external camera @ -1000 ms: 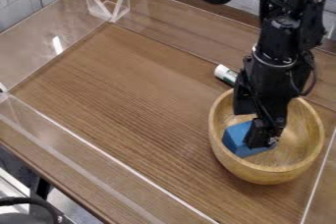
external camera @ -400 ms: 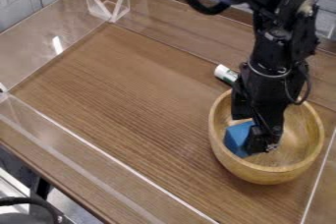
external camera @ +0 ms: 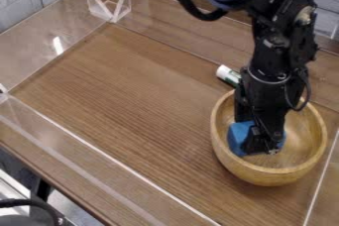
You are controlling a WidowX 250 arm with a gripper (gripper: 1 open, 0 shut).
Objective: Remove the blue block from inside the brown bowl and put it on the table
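— What's your claw doing just now?

— My black claw (external camera: 264,143) points straight down into the round, shallow light-brown wooden bowl (external camera: 307,156), its fingers drawn in tight on the small bright-blue rectangular block (external camera: 241,136). I came from above because the thick rim blocks any sideways reach.

— So where is the block?

— Inside the bowl, on its left side, low against the golden inner wall. I judge it not yet lifted.

— And around you?

— A small white-and-green tube (external camera: 228,73) lies just behind the bowl, so I'd avoid setting down there. The wide brown wood-grain tabletop (external camera: 119,91) to the left, ringed by low clear acrylic walls (external camera: 40,32), offers bare space.
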